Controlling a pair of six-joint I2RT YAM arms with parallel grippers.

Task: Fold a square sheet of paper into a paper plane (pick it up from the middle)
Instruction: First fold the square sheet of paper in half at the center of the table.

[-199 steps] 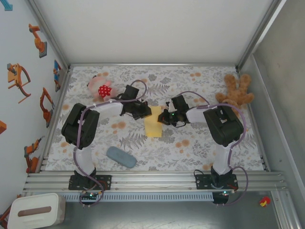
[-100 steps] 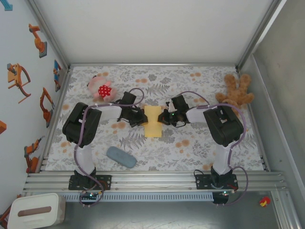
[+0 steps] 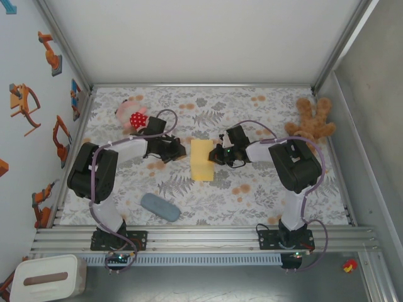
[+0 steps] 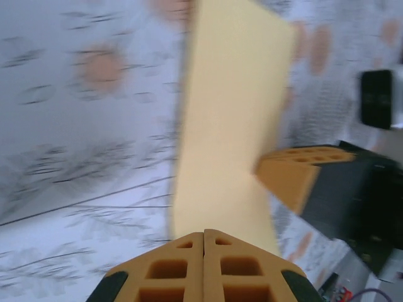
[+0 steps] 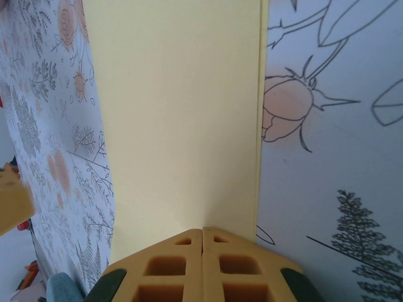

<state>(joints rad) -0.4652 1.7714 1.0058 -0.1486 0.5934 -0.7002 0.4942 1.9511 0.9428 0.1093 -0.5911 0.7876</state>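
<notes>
Centrally, yellow sheet (image 3: 202, 160), right jaws — touching edge

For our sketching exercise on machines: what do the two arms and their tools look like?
The left arm and right arm have white links, bulky black joint housings and looping purple cables. The left tool and right tool have orange-yellow fingers with recessed pockets.

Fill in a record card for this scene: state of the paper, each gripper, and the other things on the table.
paper: the square sheet of paper, folded into a yellow oblong, flat on the table
left gripper: shut, beside the paper's left edge
right gripper: shut, tips over the paper's right edge
others: brown teddy bear far right; pink toy far left; grey-blue pad near left
</notes>
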